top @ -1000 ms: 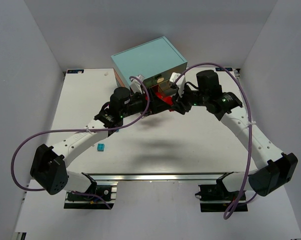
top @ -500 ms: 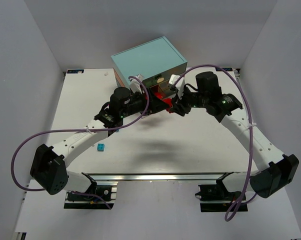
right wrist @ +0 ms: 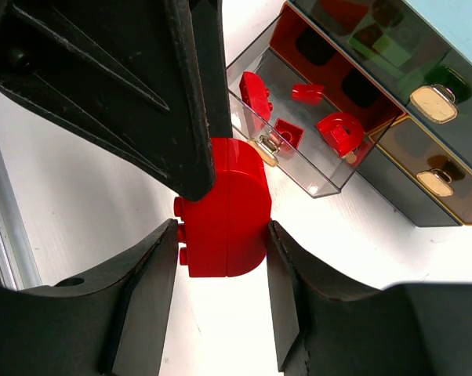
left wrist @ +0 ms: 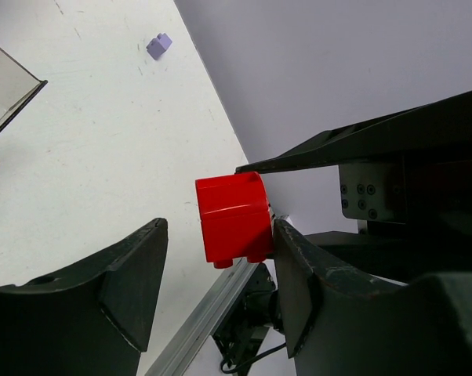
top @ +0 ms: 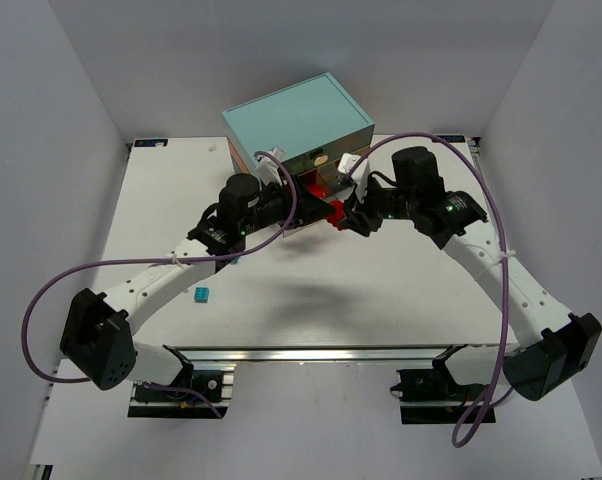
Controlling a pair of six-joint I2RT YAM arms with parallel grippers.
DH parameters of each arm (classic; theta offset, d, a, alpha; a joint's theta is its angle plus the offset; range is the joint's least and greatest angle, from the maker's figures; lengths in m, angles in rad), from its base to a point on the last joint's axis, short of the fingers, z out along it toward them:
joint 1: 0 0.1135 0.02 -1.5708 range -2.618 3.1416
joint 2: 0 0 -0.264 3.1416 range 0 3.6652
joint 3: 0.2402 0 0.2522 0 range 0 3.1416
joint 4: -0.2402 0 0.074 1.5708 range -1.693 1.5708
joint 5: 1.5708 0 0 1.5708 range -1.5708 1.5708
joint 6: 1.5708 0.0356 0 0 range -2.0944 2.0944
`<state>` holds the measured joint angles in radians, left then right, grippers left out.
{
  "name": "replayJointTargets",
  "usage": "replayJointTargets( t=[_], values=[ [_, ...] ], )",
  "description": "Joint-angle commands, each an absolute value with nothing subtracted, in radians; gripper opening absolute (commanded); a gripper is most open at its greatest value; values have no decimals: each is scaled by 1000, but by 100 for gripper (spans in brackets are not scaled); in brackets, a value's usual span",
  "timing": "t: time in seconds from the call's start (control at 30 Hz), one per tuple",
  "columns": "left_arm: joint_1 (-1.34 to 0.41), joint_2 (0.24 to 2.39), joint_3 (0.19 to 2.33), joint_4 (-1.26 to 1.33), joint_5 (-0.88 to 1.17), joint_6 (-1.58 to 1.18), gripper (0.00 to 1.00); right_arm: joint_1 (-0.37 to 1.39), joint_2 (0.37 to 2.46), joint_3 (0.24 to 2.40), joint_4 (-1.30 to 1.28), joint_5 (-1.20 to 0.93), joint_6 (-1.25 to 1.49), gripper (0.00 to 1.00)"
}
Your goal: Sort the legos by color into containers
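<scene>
A red lego (top: 333, 210) hangs in the air in front of the chest, with my right gripper (right wrist: 222, 235) shut on it; both of its fingers press the red lego (right wrist: 224, 207). My left gripper (left wrist: 216, 235) straddles the same red lego (left wrist: 232, 215): one finger touches it and a gap stays at the other, so it is open. Behind it, a clear pulled-out drawer (right wrist: 330, 184) holds several red legos (right wrist: 287, 129). A cyan lego (top: 200, 293) lies on the table by the left arm. A lilac lego (left wrist: 159, 45) lies far off on the table.
The light-teal-topped chest (top: 296, 120) stands at the back of the white table. Two shut drawers with tan knobs (right wrist: 433, 103) sit beside the open one. Both arms meet close together just in front of the chest. Purple cables loop over each arm.
My left gripper's jaws have narrowed around the red lego. The right arm has shifted slightly toward the front with the lego still in its grip.
</scene>
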<state>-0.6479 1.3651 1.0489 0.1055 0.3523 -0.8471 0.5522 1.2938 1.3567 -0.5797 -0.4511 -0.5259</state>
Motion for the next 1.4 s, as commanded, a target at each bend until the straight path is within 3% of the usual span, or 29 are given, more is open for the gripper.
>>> replayJointTargets(
  t=[0.0,0.23,0.6,0.83,0.9,1.03,1.1,1.13,1.2,1.23,1.33,1.37],
  values=[
    [-643,1342,1055,117,367,-839,65,555,1264,1350,-551,-466,-517,0],
    [-643,1359,1054,135,391,-847,60,560,1272,1353,-545,-476,-502,0],
    [-643,1387,1068,133,422,-848,62,572,1281,1353,-520,-440,-477,0],
    [-643,1391,1068,138,423,-848,43,574,1282,1351,-522,-431,-477,2],
    [-643,1396,1069,143,428,-848,35,575,1282,1351,-520,-434,-477,8],
    [-643,1405,1080,140,439,-848,23,574,1282,1351,-520,-428,-477,37],
    [-643,1404,1081,138,442,-847,17,572,1285,1350,-523,-428,-476,44],
    [-643,1405,1080,137,442,-842,13,569,1285,1348,-522,-425,-469,53],
    [-643,1397,1080,130,446,-835,11,565,1285,1344,-523,-426,-457,61],
    [-643,1396,1077,127,449,-828,11,566,1284,1344,-523,-429,-453,72],
    [-634,1375,1078,85,443,-795,10,557,1273,1335,-541,-423,-425,89],
    [-634,1356,1078,49,440,-784,10,549,1267,1333,-555,-425,-419,89]
  ],
)
